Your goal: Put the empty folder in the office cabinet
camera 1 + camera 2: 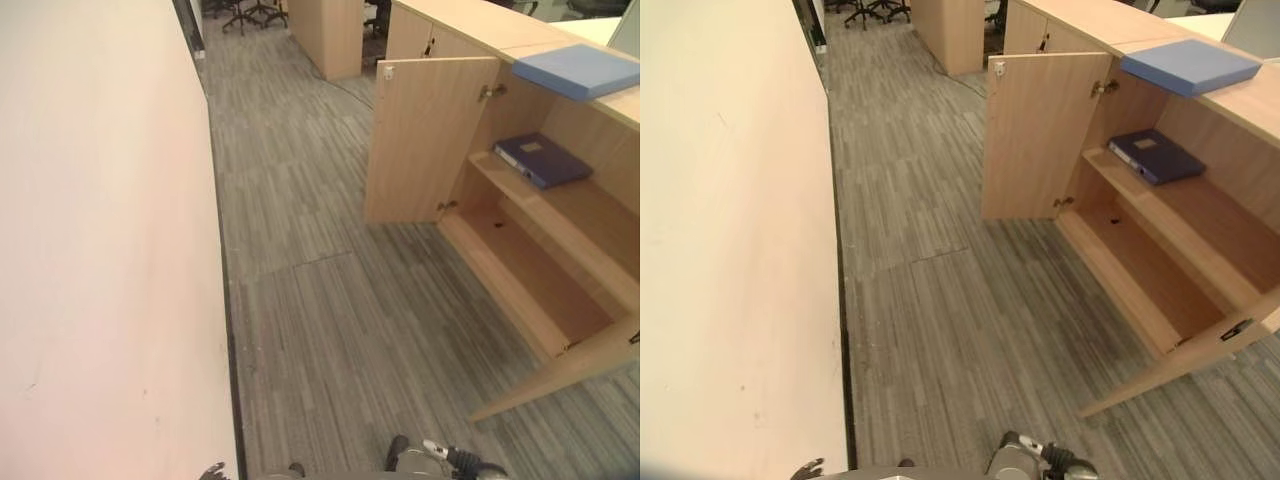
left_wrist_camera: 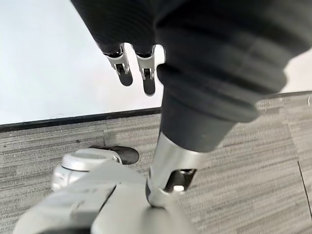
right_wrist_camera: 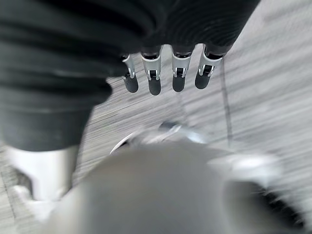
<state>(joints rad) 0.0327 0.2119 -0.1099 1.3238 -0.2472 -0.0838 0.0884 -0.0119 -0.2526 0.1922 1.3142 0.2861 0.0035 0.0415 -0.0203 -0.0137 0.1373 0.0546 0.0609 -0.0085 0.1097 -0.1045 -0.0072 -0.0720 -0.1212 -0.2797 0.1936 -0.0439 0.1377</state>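
Observation:
The wooden office cabinet stands at the right with both doors swung open, the far door sticking out over the floor. A dark blue folder lies flat on its upper shelf. The lower shelf is bare. A light blue folder lies on the cabinet's top. My left hand hangs down by my side with relaxed fingers and holds nothing. My right hand also hangs over the carpet, its fingers straight and empty.
A long pale wall runs along the left. Grey striped carpet forms a corridor between it and the cabinet. The near cabinet door juts low into the corridor. Another wooden unit and office chairs stand far back.

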